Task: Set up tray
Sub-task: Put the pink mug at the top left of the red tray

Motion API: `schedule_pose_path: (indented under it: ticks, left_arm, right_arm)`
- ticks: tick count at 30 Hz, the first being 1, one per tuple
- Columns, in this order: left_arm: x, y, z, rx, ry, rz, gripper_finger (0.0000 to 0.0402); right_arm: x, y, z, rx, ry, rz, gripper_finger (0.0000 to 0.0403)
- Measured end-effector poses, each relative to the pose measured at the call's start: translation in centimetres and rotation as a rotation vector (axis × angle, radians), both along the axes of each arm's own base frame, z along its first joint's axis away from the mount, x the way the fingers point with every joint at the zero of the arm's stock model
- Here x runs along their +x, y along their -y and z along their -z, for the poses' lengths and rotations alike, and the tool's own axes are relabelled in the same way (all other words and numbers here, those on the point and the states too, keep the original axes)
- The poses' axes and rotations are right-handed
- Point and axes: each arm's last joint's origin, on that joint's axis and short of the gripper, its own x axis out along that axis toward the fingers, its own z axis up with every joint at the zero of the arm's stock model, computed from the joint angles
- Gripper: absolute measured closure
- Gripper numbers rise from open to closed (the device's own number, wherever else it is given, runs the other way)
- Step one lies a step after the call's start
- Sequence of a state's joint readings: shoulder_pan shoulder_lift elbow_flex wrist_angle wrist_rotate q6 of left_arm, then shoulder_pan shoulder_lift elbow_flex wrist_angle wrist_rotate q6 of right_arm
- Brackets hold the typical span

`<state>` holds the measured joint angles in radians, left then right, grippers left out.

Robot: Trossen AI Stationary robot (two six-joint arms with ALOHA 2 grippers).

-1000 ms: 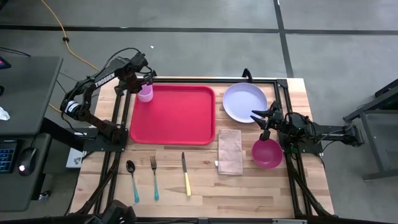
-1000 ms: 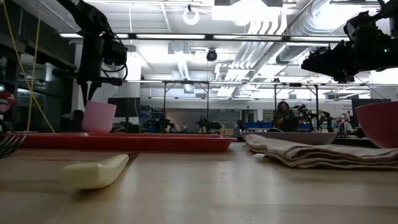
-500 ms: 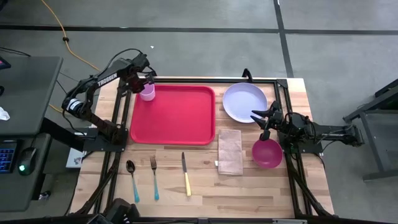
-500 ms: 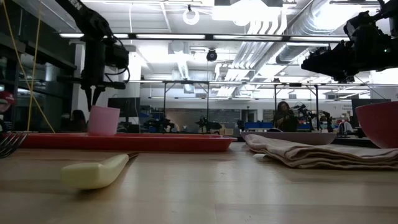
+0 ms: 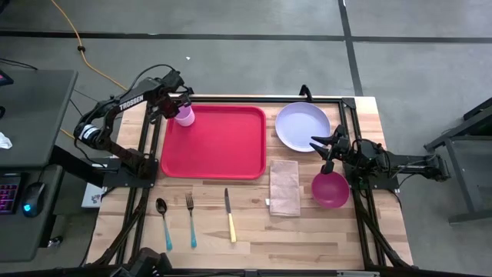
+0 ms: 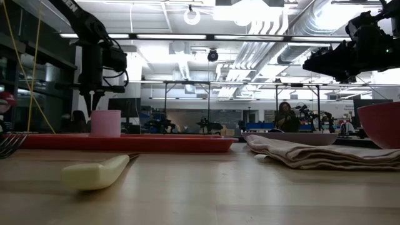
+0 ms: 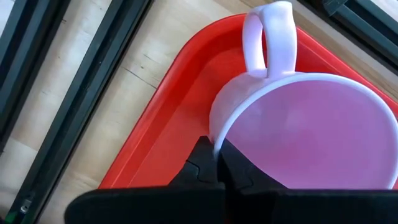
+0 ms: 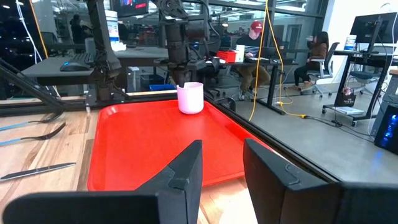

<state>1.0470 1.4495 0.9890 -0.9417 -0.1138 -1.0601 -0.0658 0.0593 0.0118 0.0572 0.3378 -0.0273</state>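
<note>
The red tray (image 5: pixel 214 142) lies flat on the wooden desk (image 5: pixel 307 231), left of centre in the overhead view, its long sides running from nine to three o'clock. A pink mug (image 5: pixel 184 115) stands upright inside the tray's corner at about eleven o'clock, its handle turned toward the tray's rim.

The left claw (image 5: pixel 175 108) is over that corner, its two fingers pinched together on the rim of the pink mug; from the wrist camera the fingertips (image 7: pixel 211 167) meet at the mug's lip, one on each side of the wall. In the level view the arm comes straight down onto the mug (image 6: pixel 105 123), which sits squarely on the tray (image 6: pixel 125 142).

The right claw (image 5: pixel 326 148) hangs above the desk at three o'clock, between the lavender plate (image 5: pixel 303 127) and the magenta bowl (image 5: pixel 330 189). Its fingers (image 8: pixel 186 168) stand parted with nothing between them, pointing across toward the tray (image 8: pixel 155 140).

A folded beige cloth napkin (image 5: pixel 284 187) lies just beside the tray's corner at five o'clock. Nearer the desk's six o'clock edge, in a row and apart from the tray, lie a spoon (image 5: pixel 163 221), a fork (image 5: pixel 191 218) and a yellow-handled knife (image 5: pixel 229 216).
</note>
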Motion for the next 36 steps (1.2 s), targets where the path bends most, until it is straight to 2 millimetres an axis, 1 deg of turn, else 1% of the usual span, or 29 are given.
schedule_pose_path:
  ticks: [2, 8, 16, 25, 36]
  left_arm:
    - [-0.01, 0.01, -0.01, 0.001, 0.001, -0.011, 0.0387]
    - [-0.06, 0.03, 0.08, 0.001, -0.010, -0.016, 0.0359]
    - [0.04, -0.12, 0.06, 0.015, -0.004, 0.015, 0.0361]
    - [0.26, -0.41, -0.22, 0.030, 0.019, 0.020, 0.0340]
    - [0.23, -0.34, -0.29, 0.024, 0.016, 0.035, 0.0337]
  right_arm:
    - [0.00, 0.00, 0.01, 0.000, 0.000, 0.000, 0.0308]
    - [0.00, 0.00, 0.00, 0.000, 0.000, 0.000, 0.0308]
    - [0.00, 0.00, 0.00, 0.000, 0.000, 0.000, 0.0308]
    - [0.00, 0.00, 0.01, 0.000, -0.001, 0.000, 0.0308]
    - [0.00, 0.00, 0.00, 0.000, 0.000, 0.000, 0.0308]
